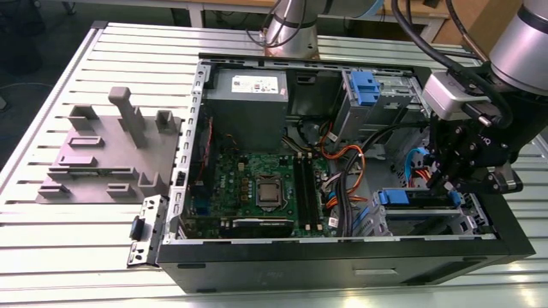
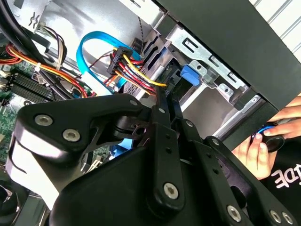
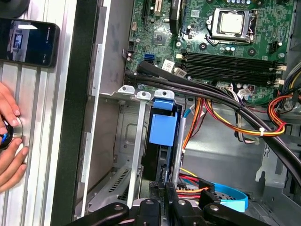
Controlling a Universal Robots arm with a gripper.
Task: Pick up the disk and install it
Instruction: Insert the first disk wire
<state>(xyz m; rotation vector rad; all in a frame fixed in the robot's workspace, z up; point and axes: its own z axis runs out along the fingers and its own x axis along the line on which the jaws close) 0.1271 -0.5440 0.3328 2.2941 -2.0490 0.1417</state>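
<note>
The disk [image 3: 155,162] stands on edge in the metal drive bay [image 3: 120,141] at the corner of the open computer case [image 1: 342,256], on the exterior view's right, with its blue side rail [image 3: 162,129] facing up. It seems partly, perhaps nearly, seated. The gripper [image 3: 164,190] reaches down into that bay, and in the first wrist view its fingers look drawn in against the slab's near end, so I judge them clamped on the disk rather than free of it. In the exterior view the gripper [image 1: 450,183] hangs just over the blue-railed slab [image 1: 415,197]. The disk should handle as a stiff, fairly dense metal block with smooth, slippery faces and sensitive insides, so the broad flat sides are the sound place to hold it, not the plastic rails, which could flex. The bay is tight: thin sheet-metal walls, a blue data cable [image 2: 89,44] and the bundle of orange, yellow and red wires [image 3: 225,117] crowd close beside it. The case also holds the green motherboard [image 1: 256,179] and a grey metal box [image 1: 248,109]. Outside the case, on the slatted bench [image 1: 86,244], a person's hand [image 3: 9,136] rests on a small round device near a dark phone [image 3: 28,41].
</note>
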